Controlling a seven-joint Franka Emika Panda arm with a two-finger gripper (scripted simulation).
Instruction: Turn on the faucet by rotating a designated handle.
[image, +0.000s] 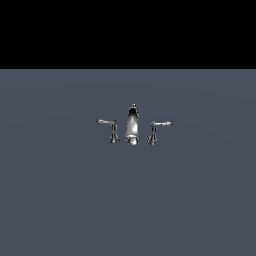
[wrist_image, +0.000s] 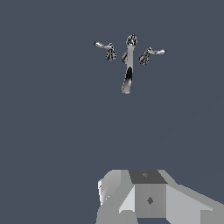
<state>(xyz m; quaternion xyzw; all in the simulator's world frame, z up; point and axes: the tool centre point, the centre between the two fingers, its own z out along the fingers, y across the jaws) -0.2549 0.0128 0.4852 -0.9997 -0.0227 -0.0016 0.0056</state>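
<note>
In the exterior view the faucet (image: 132, 126) stands just above the middle of the frame on a flat grey-blue floor (image: 60, 200), under a black band that fills the top of the picture. It is a chrome set of three pieces in a row. The taller tapered central spout (image: 132, 125) is in the middle. The handle (image: 111, 129), a short lever on a flared post, stands just beside the spout toward the exterior view's left, with its thin arm reaching out to that same side. The twin lever (image: 155, 131) stands just beside the spout on the exterior view's right, arm pointing right. The three pieces are close together but their posts do not touch. No arm or gripper shows in this view.

In the wrist view the faucet (wrist_image: 129, 57) sits in the upper middle of the picture, seen from above and from some way off. The spout (wrist_image: 127, 74) appears as a long shiny bar, with the handle (wrist_image: 107, 49) and the twin lever (wrist_image: 149, 54) flanking its far end. Grey blocky parts of the gripper (wrist_image: 146, 197) fill the lower middle and lower right edge of the picture. A broad stretch of bare floor (wrist_image: 52, 131) lies between the gripper and the faucet, so they are well apart, and nothing is touching the handle. The fingertips are cut off by the frame edge, so I cannot tell whether the jaws are apart or together.
</note>
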